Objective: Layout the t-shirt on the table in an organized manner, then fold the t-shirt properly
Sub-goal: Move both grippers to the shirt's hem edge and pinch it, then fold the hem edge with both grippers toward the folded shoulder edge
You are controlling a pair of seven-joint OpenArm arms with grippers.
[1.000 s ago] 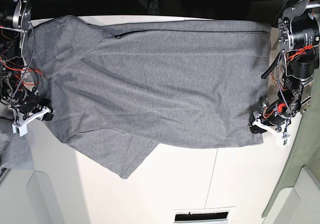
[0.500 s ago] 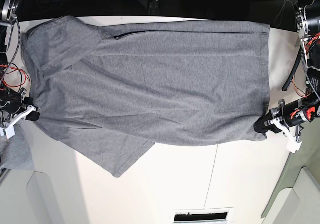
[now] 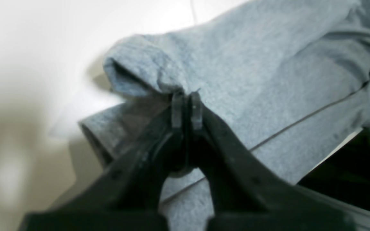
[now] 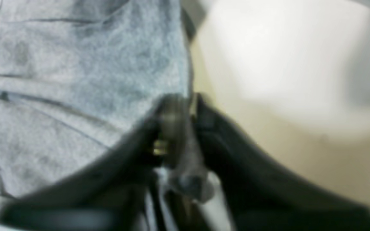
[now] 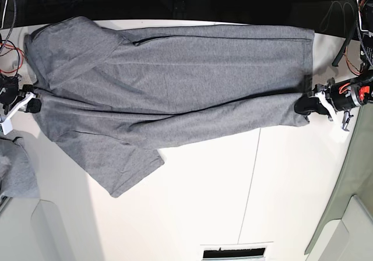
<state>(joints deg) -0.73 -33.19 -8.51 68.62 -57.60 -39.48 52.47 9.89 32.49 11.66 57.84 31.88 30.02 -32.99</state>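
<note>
While the left end effector (image 3: 186, 106) stands clenched on the hem corner of the large heather-grey knit t-shirt (image 5: 175, 92), its two black fingers pressed together with a roll of cloth bunched just above them, the wrist view gives a clear pinch to work from. The right end effector (image 4: 185, 106) is harder to read: its picture is blurred, the tips sit at the very edge of the grey cloth, and whether they grip the fabric or have let go cannot be told. In the base view the two end effectors sit at opposite ends of the garment, the left one (image 5: 308, 105) at the hem side and the right one (image 5: 29, 105) at the shoulder side, with the near long edge drawn up toward the middle as a lengthwise fold over the wide white table (image 5: 233, 203). One sleeve still splays out diagonally toward the near side. To do this fold well, both ends should probably travel together and level, keeping the cloth lightly taut so the folded edge lands straight, and the right grip is worth confirming before any further pull. A smaller scrap of grey cloth (image 5: 14, 170) lies near the left border of the base view, apart from the work.
</note>
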